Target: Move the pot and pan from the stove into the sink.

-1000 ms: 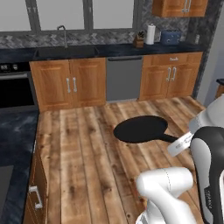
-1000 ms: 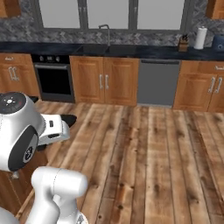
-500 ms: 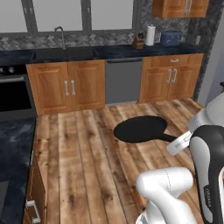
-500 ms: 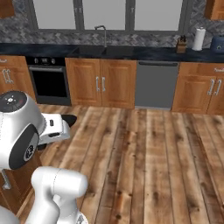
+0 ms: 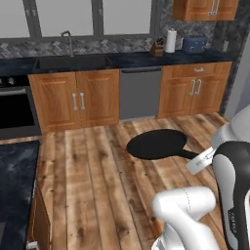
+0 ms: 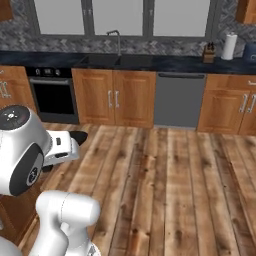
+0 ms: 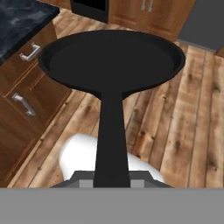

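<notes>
The flat black pan (image 5: 156,144) hangs level above the wooden floor, its long handle (image 7: 111,135) running back into my gripper (image 7: 111,177), which is shut on it. The fingertips show on either side of the handle. A sliver of the pan (image 6: 78,136) peeks out past my wrist in the right base view. My gripper (image 5: 201,159) sits at the right end of the handle. The black sink (image 5: 73,62) with its curved faucet (image 5: 67,40) is set in the far counter; the right base view also has the sink (image 6: 116,61) and faucet (image 6: 117,39). The pot is out of view.
A built-in oven (image 6: 52,95) stands left of the sink cabinets, a grey dishwasher (image 5: 140,93) right of them. A paper towel roll (image 5: 170,40), knife block (image 5: 157,48) and toaster (image 5: 194,44) stand on the far counter. A dark marble counter (image 5: 14,185) with drawers (image 7: 26,78) flanks me on the left.
The whole picture has shifted slightly: the base has driven a little and the far cabinets sit somewhat differently in frame. The pan stays held in the same place relative to the arm.
</notes>
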### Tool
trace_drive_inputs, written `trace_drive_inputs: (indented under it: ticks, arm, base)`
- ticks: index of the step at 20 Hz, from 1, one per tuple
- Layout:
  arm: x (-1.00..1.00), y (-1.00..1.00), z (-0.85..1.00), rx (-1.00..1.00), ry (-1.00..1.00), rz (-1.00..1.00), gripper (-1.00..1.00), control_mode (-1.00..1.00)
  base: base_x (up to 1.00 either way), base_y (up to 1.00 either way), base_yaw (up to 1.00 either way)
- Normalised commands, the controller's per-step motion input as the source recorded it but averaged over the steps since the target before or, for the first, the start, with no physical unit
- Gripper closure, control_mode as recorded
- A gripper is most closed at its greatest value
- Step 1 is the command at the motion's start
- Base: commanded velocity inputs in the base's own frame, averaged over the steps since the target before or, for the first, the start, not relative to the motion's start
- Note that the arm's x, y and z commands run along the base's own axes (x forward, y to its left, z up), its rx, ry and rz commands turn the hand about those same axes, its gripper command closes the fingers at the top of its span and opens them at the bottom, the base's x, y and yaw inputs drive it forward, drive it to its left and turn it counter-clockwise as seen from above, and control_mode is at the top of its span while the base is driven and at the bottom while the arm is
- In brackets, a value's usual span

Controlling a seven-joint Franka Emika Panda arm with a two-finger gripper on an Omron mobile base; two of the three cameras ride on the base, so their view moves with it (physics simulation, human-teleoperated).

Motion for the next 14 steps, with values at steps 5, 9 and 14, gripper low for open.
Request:
trace_drive_inputs:
  ticks: [5, 9, 14]
  arm:
    - [0.00, 0.00, 0.00, 0.00, 0.00, 0.00, 1.00, 1.00]
    - [0.00, 0.00, 0.00, 0.00, 0.00, 0.00, 1.00, 1.00]
    - [0.00, 0.00, 0.00, 0.00, 0.00, 0.00, 1.00, 1.00]
  base:
    - [0.67, 0.13, 0.00]
    - [0.74, 0.14, 0.00]
    - [0.80, 0.12, 0.00]
